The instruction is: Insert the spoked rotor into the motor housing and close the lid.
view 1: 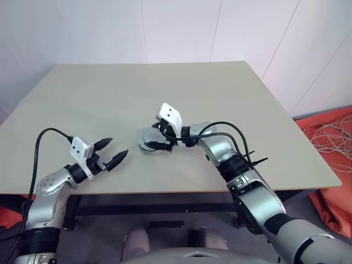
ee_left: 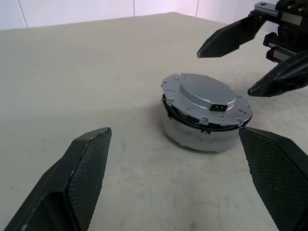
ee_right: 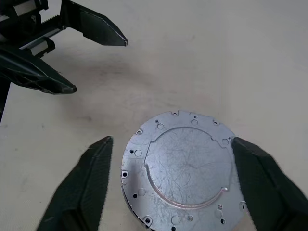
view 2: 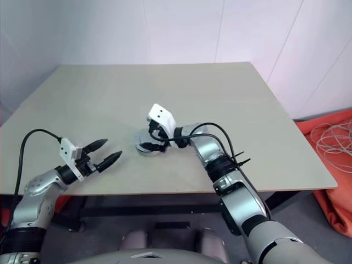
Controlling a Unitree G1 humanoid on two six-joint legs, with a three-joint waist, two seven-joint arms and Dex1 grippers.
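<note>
Silver-grey jointed arms, black cables looped over them; white camera blocks behind black tapered fingers [ee_left: 82,178] with cross-hatched pads.

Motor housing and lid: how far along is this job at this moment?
Nearly done, by the look of it: the lid lies flat on top of the motor housing on the table, with a thin gap at its edge; the rotor is presumably inside. In hand: nothing. The right gripper is open astride the lid, and the left gripper is open, apart from it. Left: seating the lid fully, then withdrawing.
</note>
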